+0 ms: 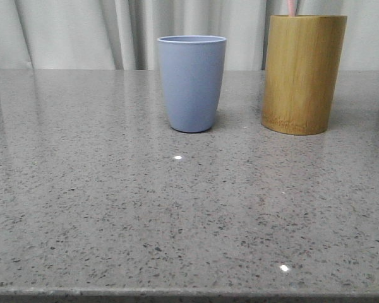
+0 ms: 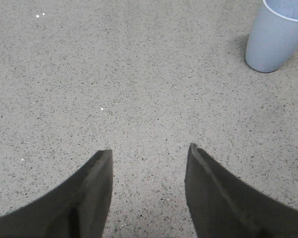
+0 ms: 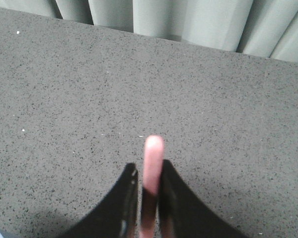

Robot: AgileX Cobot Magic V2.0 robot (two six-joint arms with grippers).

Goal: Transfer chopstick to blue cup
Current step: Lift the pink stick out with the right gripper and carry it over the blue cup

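Note:
The blue cup (image 1: 191,82) stands upright at the middle back of the table. It also shows in the left wrist view (image 2: 275,37). A pale pink chopstick (image 1: 292,6) sticks up out of the bamboo holder (image 1: 303,74) to the cup's right, and only its slim top shows. In the right wrist view my right gripper (image 3: 149,167) is shut on the pink chopstick (image 3: 153,156), whose rounded end stands past the fingertips. My left gripper (image 2: 150,150) is open and empty over bare table, apart from the blue cup. Neither gripper shows in the front view.
The speckled grey stone table (image 1: 177,214) stretches from the front edge to the cups. Pale curtains (image 1: 82,31) hang behind its far edge and also show in the right wrist view (image 3: 188,20).

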